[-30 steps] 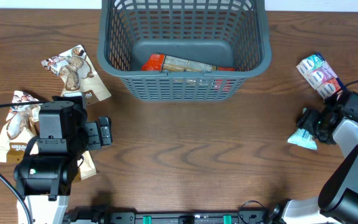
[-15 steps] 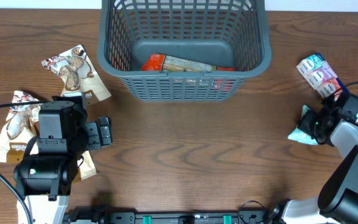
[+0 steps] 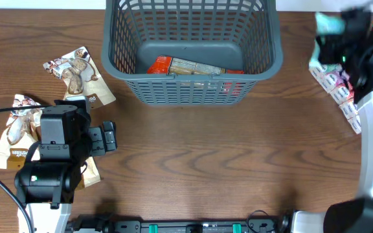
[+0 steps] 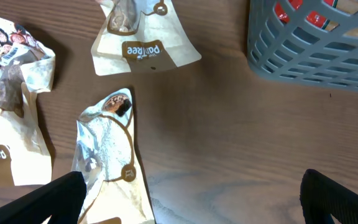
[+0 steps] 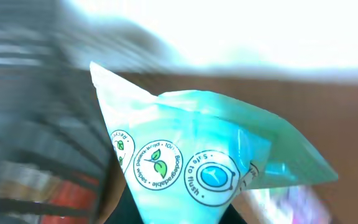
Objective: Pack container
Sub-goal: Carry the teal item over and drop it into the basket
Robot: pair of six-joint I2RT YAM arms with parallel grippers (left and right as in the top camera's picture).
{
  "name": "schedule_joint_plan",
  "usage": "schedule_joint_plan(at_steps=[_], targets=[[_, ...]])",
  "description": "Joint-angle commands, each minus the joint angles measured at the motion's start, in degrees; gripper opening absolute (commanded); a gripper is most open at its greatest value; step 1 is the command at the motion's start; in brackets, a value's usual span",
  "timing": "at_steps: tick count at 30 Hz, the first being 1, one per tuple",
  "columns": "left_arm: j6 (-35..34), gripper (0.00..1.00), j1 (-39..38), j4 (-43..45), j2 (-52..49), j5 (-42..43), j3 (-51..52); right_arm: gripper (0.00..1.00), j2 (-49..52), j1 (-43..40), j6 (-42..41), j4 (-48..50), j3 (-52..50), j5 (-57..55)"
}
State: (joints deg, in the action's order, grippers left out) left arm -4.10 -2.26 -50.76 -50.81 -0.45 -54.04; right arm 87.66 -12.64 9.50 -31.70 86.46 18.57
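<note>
The container is a dark grey slotted basket at the back centre, with a red and beige packet lying in it. My right gripper hangs blurred in the air just right of the basket's rim, shut on a teal wipes packet. In the right wrist view that teal packet fills the frame and the basket is a blur at the left. My left gripper stands open over the table at the left, a beige snack packet beside its left finger.
Two more beige snack packets lie at the left, one partly under the left arm. A strip of pink and white packets lies at the right, below the right gripper. The basket's corner shows in the left wrist view.
My right gripper shut on the teal packet at the table's right edge, then lifted it up and back toward the basket's right side. The left arm has not moved.
</note>
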Motion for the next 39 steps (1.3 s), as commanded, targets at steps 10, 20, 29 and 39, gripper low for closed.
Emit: schedule_joint_plan(at_steps=[10, 20, 29, 39], targets=[[-0.1, 0.98, 0.3, -0.3, 0.0, -0.7, -1.0, 0.08, 0.0, 22.1, 47.7, -9.2, 12.4, 7.3], [-0.1, 0.98, 0.3, -0.6, 0.0, -0.7, -1.0, 0.17, 14.0, 27.0, 51.9, -9.9, 12.4, -0.8], [-0.2, 0.98, 0.3, -0.6, 0.0, -0.7, -1.0, 0.26, 26.3, 27.0, 47.0, -11.8, 12.4, -0.7], [-0.3, 0.98, 0.3, -2.1, 0.0, -0.7, -1.0, 0.74, 26.3, 27.0, 41.8, -13.6, 14.8, 1.1]])
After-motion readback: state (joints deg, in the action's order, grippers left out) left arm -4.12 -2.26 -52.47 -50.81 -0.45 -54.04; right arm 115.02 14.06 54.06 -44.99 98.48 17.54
